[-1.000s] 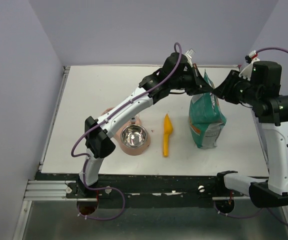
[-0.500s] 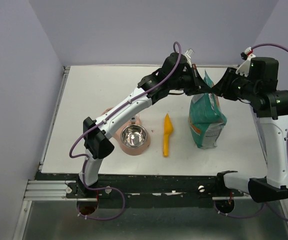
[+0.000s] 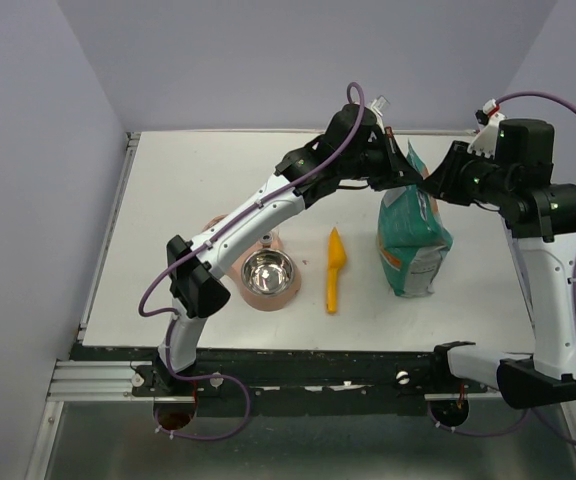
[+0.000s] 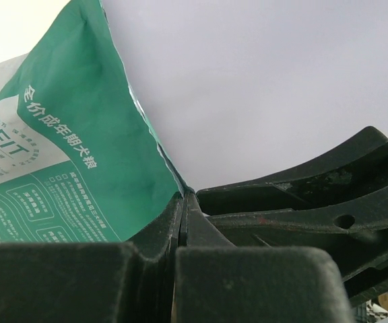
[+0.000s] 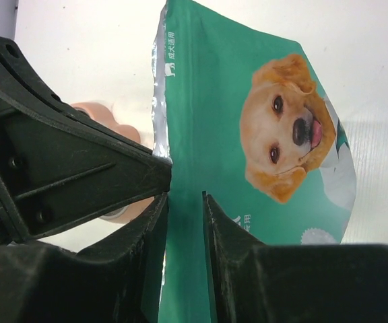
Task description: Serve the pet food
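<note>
pet food unseen, i judge it loose and shifty inside the limp teal-green foil bag [image 3: 413, 238], whose top seam my left gripper [image 4: 182, 200] pinches and my right gripper [image 5: 185, 200] straddles, slightly spread.

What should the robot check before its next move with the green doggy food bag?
1. Left gripper shut on the teal-green foil bag's top edge: ok.
2. Right gripper clamped on that edge: not ok, jaws apart around it.
3. Bag mouth open: cannot tell.
4. Shiny round steel bowl empty and uncovered: ok.
5. Yellow plastic scoop lying between bowl and bag: ok.
</note>
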